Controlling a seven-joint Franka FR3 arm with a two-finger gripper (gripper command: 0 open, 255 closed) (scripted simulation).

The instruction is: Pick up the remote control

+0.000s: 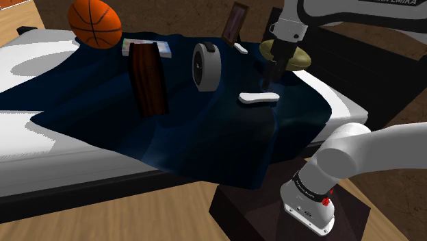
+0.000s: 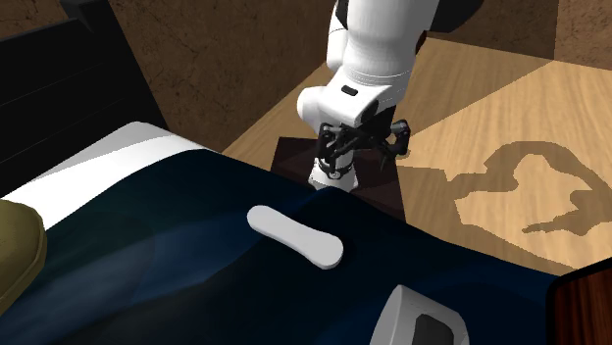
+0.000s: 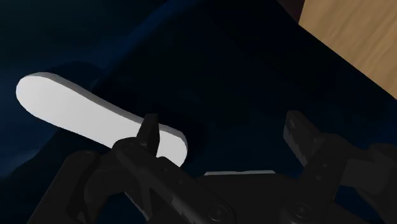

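The remote control (image 1: 259, 98) is a flat white oblong lying on the dark blue blanket (image 1: 205, 137) of a bed. In the second exterior view the remote (image 2: 294, 236) lies slantwise on the blanket near the bed's edge. My black gripper (image 1: 267, 80) hangs a little above it, fingers pointing down and open. Through the wrist camera the remote (image 3: 95, 114) lies to one side of the gripper (image 3: 224, 132). One end of it passes behind one fingertip (image 3: 149, 132), and its tip shows between the fingers, with blanket in the rest of the gap. The gripper (image 2: 363, 147) holds nothing.
On the bed stand a basketball (image 1: 96, 22), a dark wooden block (image 1: 149, 79), a round white device (image 1: 206, 66), a picture frame (image 1: 235, 22) and an olive cushion (image 1: 286, 55). The stand (image 1: 287, 212) is beside the bed, on a wood floor (image 2: 510, 118).
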